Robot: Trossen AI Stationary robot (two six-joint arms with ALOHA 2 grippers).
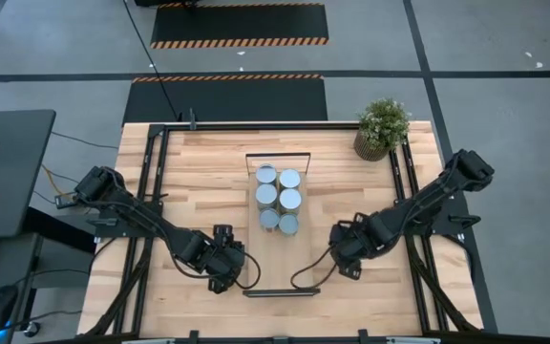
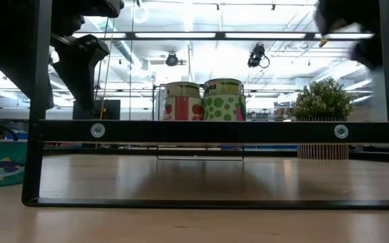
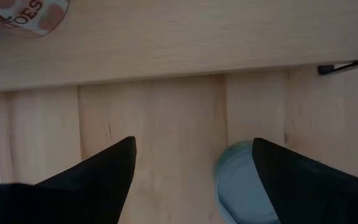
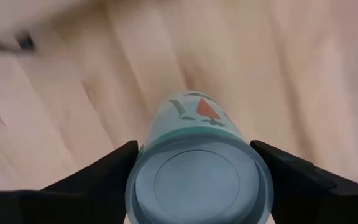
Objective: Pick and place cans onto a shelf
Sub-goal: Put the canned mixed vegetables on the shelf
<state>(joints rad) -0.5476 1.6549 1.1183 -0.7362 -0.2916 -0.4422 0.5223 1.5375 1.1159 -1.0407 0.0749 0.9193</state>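
While left fingers [image 3: 309, 186] flank nothing, can [image 4: 199, 180] between right fingers [image 4: 98, 177].

Two black jointed arms [image 1: 151, 222] trailing black cables.

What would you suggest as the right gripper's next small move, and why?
Probably carrying the can to the shelf: the right gripper has a dark finger on each side of it, and both seem to press against it. Six cans already stand on the shelf.
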